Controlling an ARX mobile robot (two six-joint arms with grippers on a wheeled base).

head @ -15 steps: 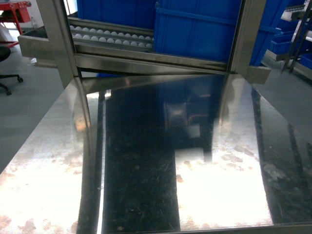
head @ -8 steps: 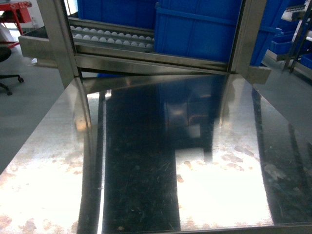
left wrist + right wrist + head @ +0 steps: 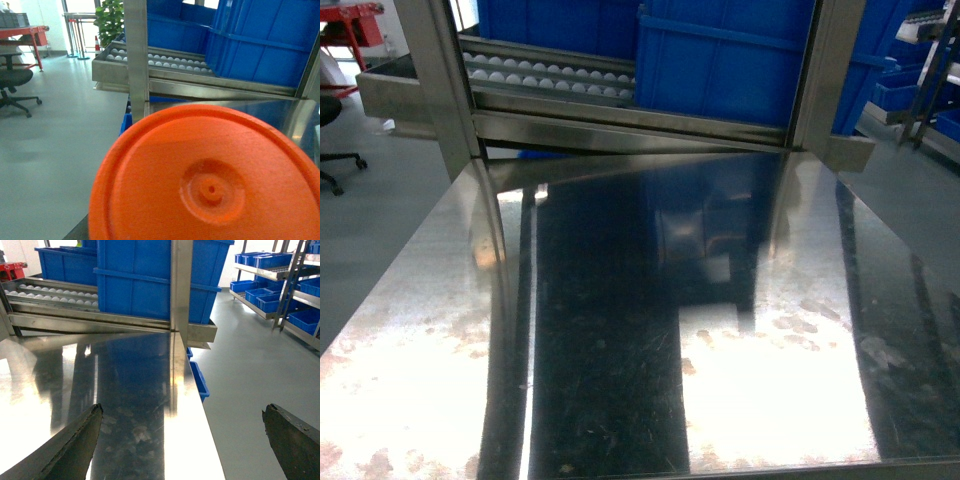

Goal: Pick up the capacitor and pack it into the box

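Right claw (image 3: 182, 440) spread wide over the steel desk (image 3: 420, 330); left claw grips an orange disc (image 3: 210, 185); blue crates (image 3: 720, 60) far

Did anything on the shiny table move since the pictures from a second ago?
No, nothing visibly changed in the head view. The steel table looks the same, with the same reflections and glare. The blue crates sit in the same places on the roller rack behind it. No gripper appears there, then or now.
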